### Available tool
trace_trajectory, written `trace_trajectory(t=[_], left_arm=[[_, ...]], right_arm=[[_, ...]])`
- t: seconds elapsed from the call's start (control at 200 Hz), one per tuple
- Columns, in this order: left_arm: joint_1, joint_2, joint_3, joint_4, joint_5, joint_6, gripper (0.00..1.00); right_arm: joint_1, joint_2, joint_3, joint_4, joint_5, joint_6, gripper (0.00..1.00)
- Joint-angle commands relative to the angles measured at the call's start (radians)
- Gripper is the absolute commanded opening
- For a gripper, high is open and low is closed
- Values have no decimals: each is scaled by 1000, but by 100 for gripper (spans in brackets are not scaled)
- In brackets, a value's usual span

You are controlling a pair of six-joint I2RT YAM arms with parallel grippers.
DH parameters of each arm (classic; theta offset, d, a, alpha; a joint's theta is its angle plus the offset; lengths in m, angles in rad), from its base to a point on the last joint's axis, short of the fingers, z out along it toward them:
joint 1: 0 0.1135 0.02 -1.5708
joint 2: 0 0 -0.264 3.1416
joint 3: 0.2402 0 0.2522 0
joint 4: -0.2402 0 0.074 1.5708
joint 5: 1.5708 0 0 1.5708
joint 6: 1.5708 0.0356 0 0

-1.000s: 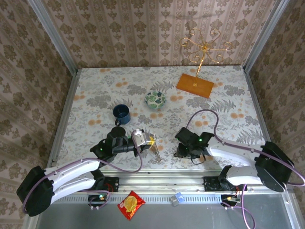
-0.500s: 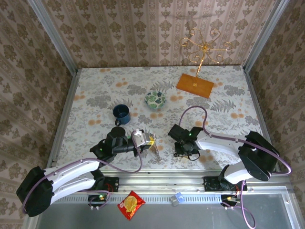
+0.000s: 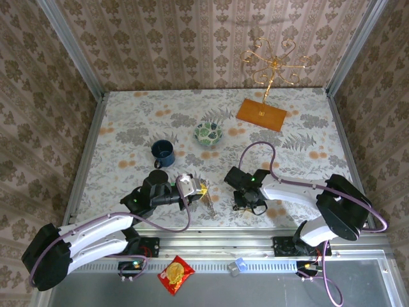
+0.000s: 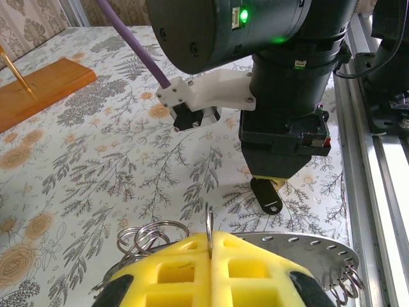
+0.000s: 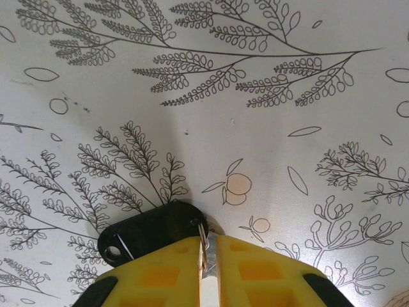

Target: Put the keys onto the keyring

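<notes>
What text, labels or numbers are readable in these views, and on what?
No text is legible.
Red and yellow snack packet by the near rail: print too small to read.
Orange wooden board: small central mark, too small to read.
Small black-headed metal key: no marking seen on its head.

Shiny metal keyring [image 4: 307, 246], smooth black plastic key [image 5: 150, 233]
</notes>
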Motion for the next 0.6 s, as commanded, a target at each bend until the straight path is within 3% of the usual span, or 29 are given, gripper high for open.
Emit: trace_trajectory(t=[0.0, 0.42, 0.595], left_arm=[[-8, -16, 29, -4, 2, 20, 0], [-8, -19, 31, -10, 2, 20, 0], [-8, -23, 41, -30, -17, -7, 0]], right_arm=[[7, 15, 30, -15, 26, -8, 13], [7, 3, 40, -19, 20, -27, 0], [19, -152, 30, 19, 34, -129, 0]])
